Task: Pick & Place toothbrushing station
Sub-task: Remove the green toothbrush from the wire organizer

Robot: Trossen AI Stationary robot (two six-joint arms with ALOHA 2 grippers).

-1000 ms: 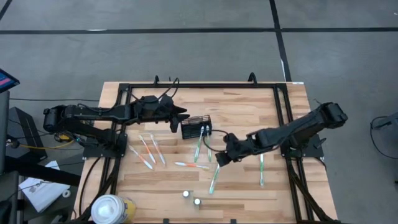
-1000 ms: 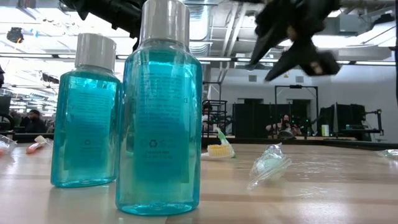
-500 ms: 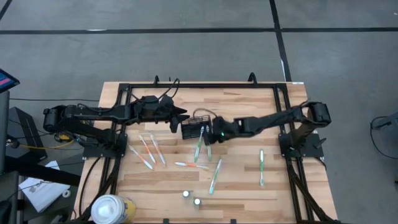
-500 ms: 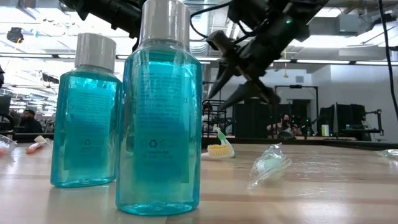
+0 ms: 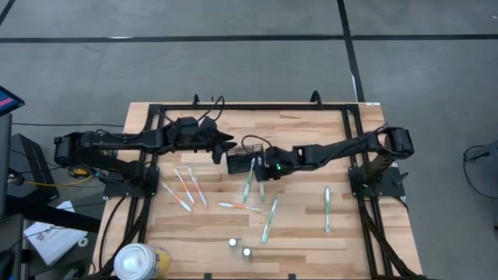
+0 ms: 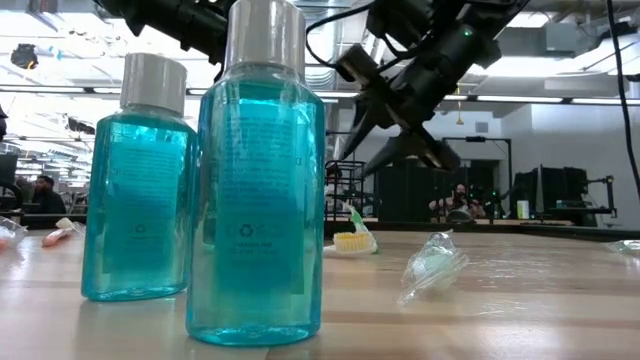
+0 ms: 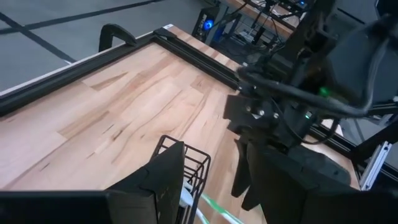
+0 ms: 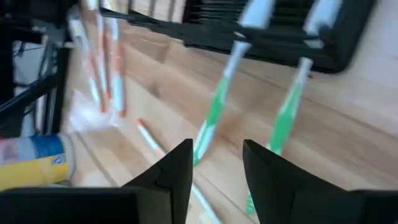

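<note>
Right gripper hangs just beside the black mesh holder, fingers parted with nothing between them; in its wrist view two green toothbrushes lean with their heads against the holder's edge, directly ahead of the fingers. Holder sits on the table near its middle, towards the far rail. More brushes lie loose: orange-pink ones to the left, green ones nearer the front, one green brush well apart on the right.

Left gripper waits at the holder's other side, jaws released, empty; its wrist view looks across the holder at the right arm.

Risks, as I judge them:
- Both grippers crowd the same small holder; a descent by either could clip the other arm or nudge the holder off its spot
- The two green brushes lie close together; a closing pinch could catch both, or push one aside and roll it
- Leaning brushes may slip off the holder if it is bumped

Change from a second ago: right arm has shifted a little left and towards the far rail from just in front of the holder and now stretches out long across the table; its jaws have narrowed slightly. Left arm, holder and loose brushes unchanged
</note>
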